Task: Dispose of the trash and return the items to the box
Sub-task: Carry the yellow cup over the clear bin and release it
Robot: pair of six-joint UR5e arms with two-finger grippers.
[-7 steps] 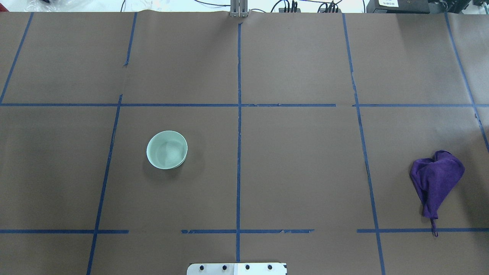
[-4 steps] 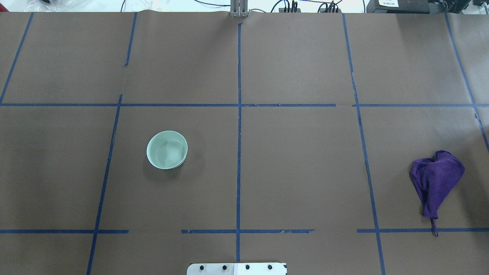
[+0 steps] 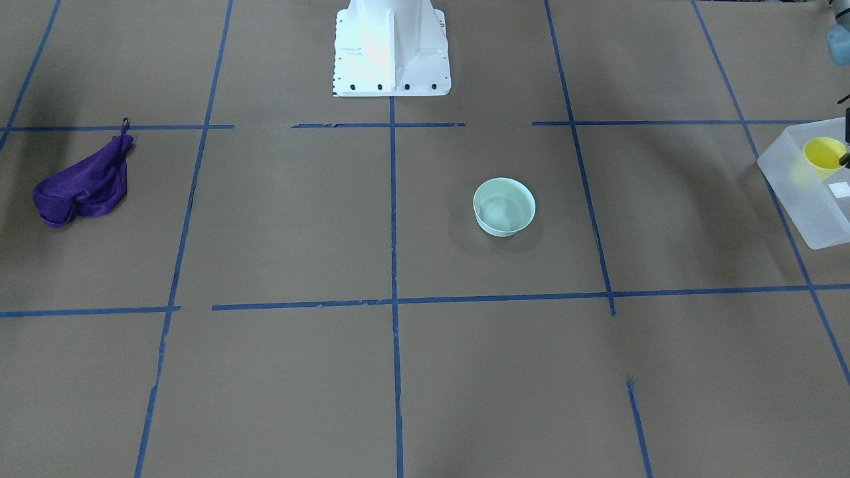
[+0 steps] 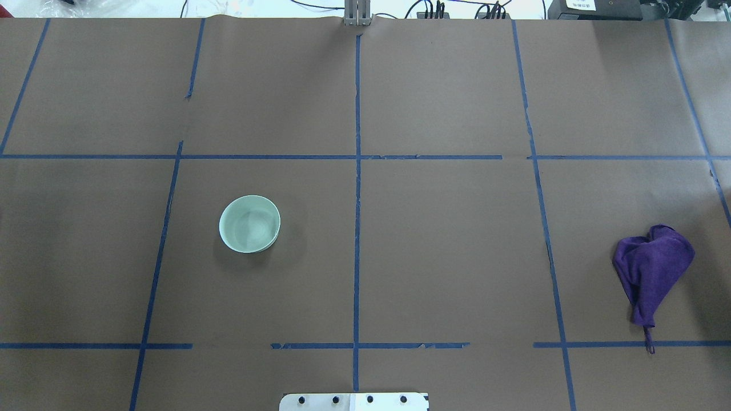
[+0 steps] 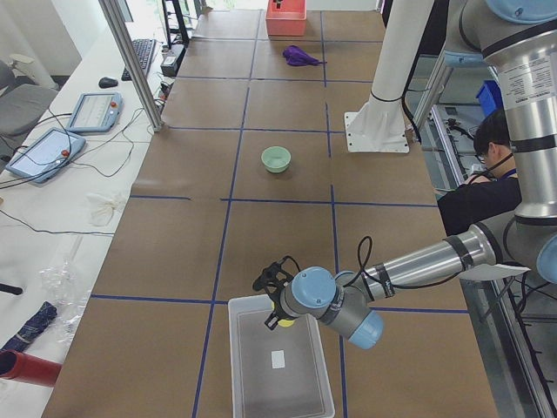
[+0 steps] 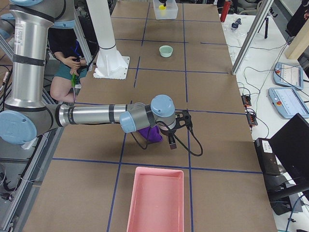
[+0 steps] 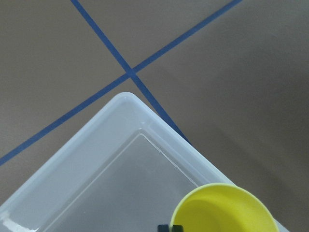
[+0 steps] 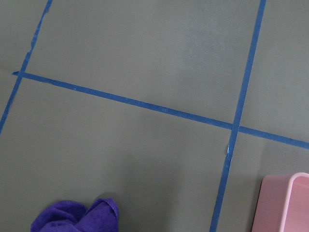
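Note:
The mint-green bowl [image 4: 249,224] stands upright and empty left of the table's middle; it also shows in the front view [image 3: 504,206]. The frosted-white box [image 3: 797,192] sits at the table's left end. My left gripper [image 5: 280,315] is over the box's near corner [image 7: 96,183], shut on the rim of the yellow cup [image 7: 227,212], which is inside the box's outline [image 3: 823,154]. My right gripper [image 6: 171,140] hangs over the purple cloth [image 6: 150,134]; I cannot tell whether it is open or shut.
The purple cloth [image 4: 651,268] lies crumpled at the table's right side. A pink tray [image 6: 154,198] stands at the right end, past the cloth. The robot's white base [image 3: 392,46] is at the near edge. An operator [image 5: 487,148] sits behind the robot.

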